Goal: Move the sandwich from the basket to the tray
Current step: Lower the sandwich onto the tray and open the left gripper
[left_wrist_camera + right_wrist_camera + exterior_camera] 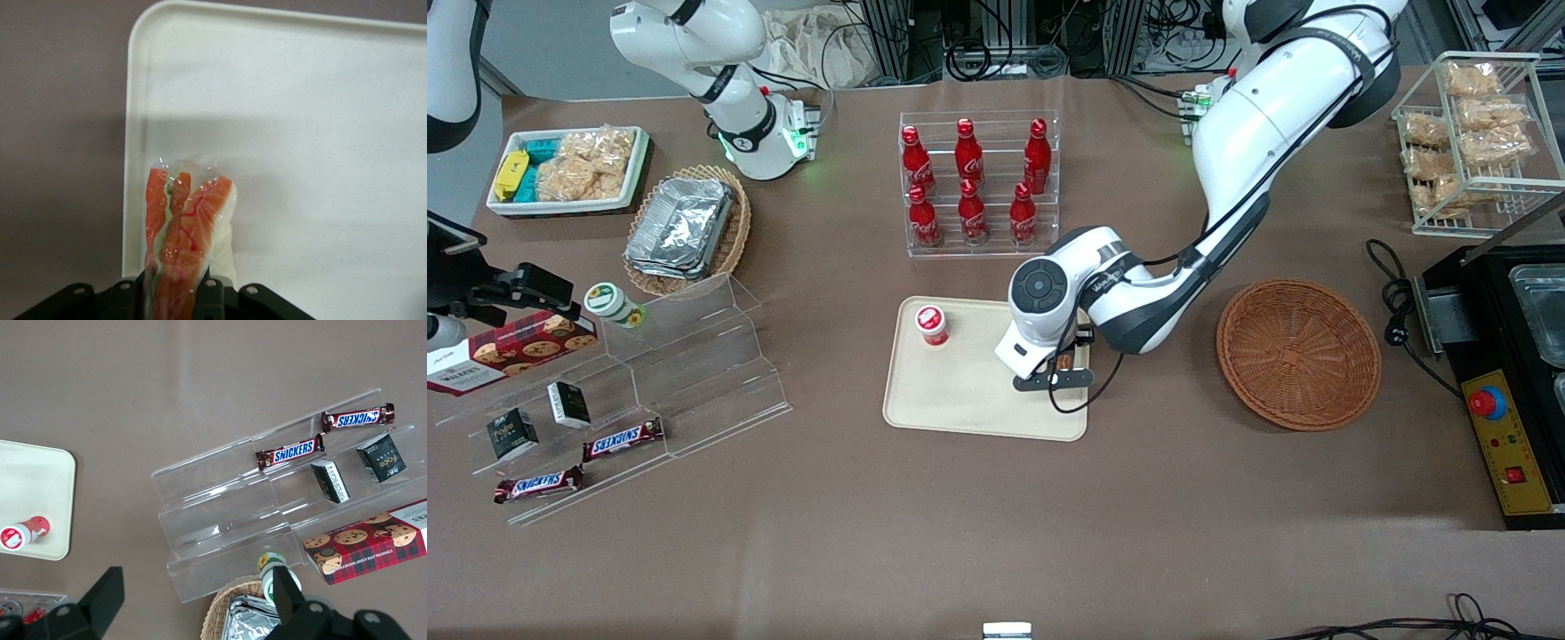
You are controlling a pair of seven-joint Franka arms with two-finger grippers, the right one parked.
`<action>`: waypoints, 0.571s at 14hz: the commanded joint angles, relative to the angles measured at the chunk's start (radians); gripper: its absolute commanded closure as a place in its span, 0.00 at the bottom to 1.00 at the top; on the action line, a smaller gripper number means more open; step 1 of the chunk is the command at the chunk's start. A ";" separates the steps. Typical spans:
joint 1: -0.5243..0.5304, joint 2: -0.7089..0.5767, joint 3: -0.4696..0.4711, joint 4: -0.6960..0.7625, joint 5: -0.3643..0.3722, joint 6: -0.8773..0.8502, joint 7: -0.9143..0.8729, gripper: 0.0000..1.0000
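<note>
One wrapped sandwich [187, 233] clamped in the left gripper [1060, 366], fingers closed on its bread faces, long axis pointing away from the wrist. Hangs over the tray [969, 404] near its basket-side edge [1298, 351], seemingly not yet touching. Further in over the tray, then down and release.

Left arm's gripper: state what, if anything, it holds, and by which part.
The gripper is shut on the clear-wrapped sandwich wedge with orange-red filling, pinching one end; the other end projects free over the beige rectangular tray.
</note>
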 commanded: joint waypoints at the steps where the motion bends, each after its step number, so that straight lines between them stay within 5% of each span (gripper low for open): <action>1: -0.053 0.015 0.040 0.051 0.029 -0.005 -0.020 0.29; 2: -0.081 0.013 0.069 0.062 0.027 -0.005 -0.032 0.25; 3: -0.098 0.013 0.089 0.077 0.027 -0.005 -0.052 0.01; 8: -0.077 -0.098 0.087 0.122 0.006 -0.100 -0.104 0.00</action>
